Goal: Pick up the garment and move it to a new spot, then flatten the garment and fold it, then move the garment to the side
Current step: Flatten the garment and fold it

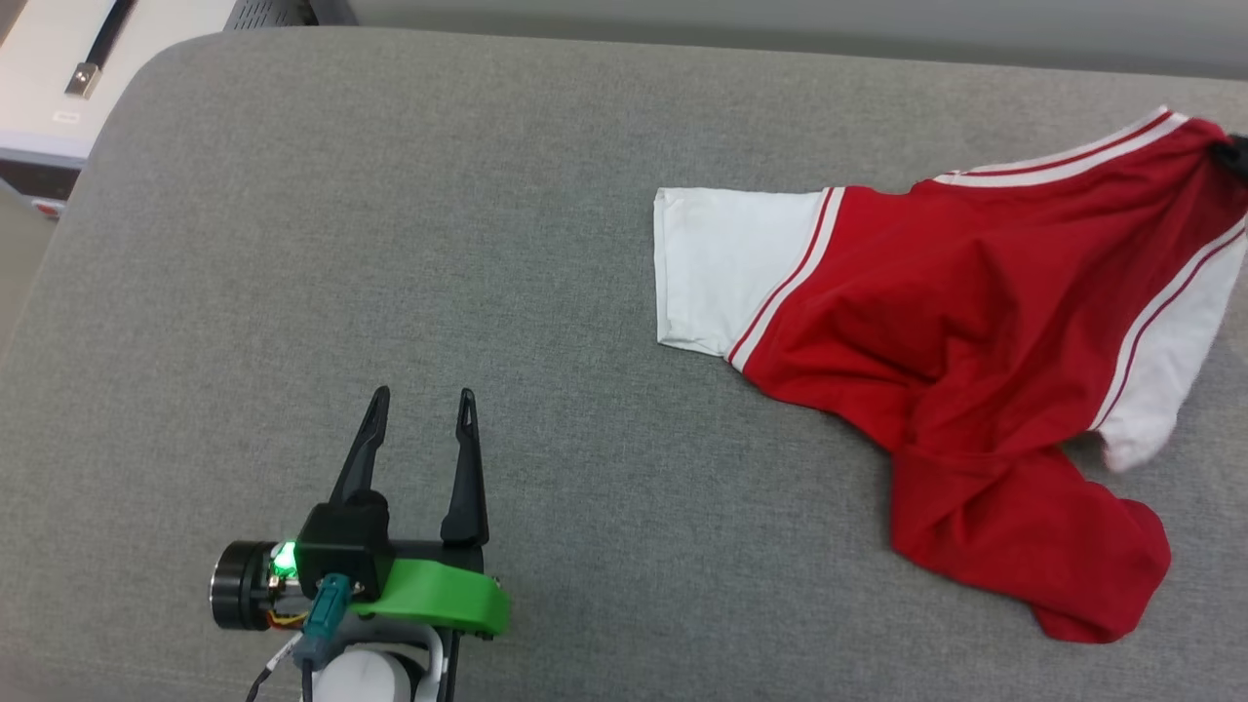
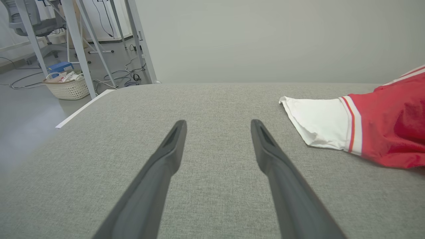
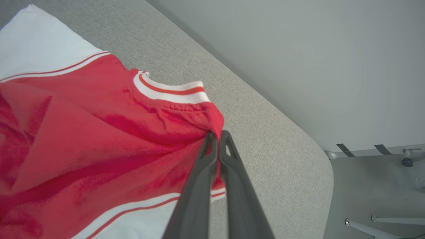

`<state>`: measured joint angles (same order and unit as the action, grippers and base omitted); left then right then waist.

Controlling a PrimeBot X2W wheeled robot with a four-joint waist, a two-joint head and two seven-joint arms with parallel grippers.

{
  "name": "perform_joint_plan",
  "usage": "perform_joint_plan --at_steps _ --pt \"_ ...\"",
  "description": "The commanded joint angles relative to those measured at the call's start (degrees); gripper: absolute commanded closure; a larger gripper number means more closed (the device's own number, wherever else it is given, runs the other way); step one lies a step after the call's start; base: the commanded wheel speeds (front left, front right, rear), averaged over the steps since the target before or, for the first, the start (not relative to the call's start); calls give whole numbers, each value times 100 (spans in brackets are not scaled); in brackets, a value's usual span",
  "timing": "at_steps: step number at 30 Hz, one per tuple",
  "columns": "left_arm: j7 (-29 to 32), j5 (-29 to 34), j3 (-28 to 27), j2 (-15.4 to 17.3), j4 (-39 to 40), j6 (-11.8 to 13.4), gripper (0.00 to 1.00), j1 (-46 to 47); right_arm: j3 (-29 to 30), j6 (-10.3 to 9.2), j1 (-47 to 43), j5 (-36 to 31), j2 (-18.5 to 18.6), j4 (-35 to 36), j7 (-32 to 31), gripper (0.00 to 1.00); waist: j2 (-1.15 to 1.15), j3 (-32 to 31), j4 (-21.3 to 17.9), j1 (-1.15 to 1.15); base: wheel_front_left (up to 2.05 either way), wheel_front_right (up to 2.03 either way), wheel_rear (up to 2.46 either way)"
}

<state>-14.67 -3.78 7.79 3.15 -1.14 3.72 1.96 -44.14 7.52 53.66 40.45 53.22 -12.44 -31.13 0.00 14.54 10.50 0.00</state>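
The garment [image 1: 975, 322] is a red shirt with white sleeves and striped trim, lying crumpled on the right part of the grey padded surface. My right gripper [image 3: 218, 133] is shut on a pinch of the garment [image 3: 99, 139] just below the striped collar, near the surface's far right edge. Its dark tip shows at the garment's upper right corner [image 1: 1234, 154]. My left gripper [image 1: 421, 400] hovers open and empty over bare padding, well to the left of the shirt. From the left wrist, the garment's white sleeve [image 2: 315, 121] lies right of the open left gripper [image 2: 217, 127].
The grey padded surface [image 1: 390, 244] has rounded corners and a wide bare stretch left of the shirt. A white bench [image 1: 58, 68] stands beyond its far left corner. A wicker basket [image 2: 66, 87] and metal frame legs [image 2: 79, 43] stand on the floor past the left edge.
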Motion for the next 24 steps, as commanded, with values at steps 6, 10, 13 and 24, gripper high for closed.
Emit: perform_joint_plan --at_steps 6,10,13,24 --pt "-33 -191 236 -27 78 150 0 394 -803 -3 1012 -435 -373 -602 -184 100 0 754 378 0 0 0 0" --pt "-33 -267 381 -27 80 218 0 593 -1259 -3 1266 -316 -750 -1161 -106 100 0 987 504 0 0 0 0" --pt "-33 -312 443 -27 69 263 0 693 -1586 -3 1329 -196 -950 -1548 -24 100 0 1082 576 0 0 0 0" --pt "-33 -292 395 -27 22 313 0 714 -2400 -3 1313 587 -1221 -2443 631 62 0 964 547 0 0 0 0"
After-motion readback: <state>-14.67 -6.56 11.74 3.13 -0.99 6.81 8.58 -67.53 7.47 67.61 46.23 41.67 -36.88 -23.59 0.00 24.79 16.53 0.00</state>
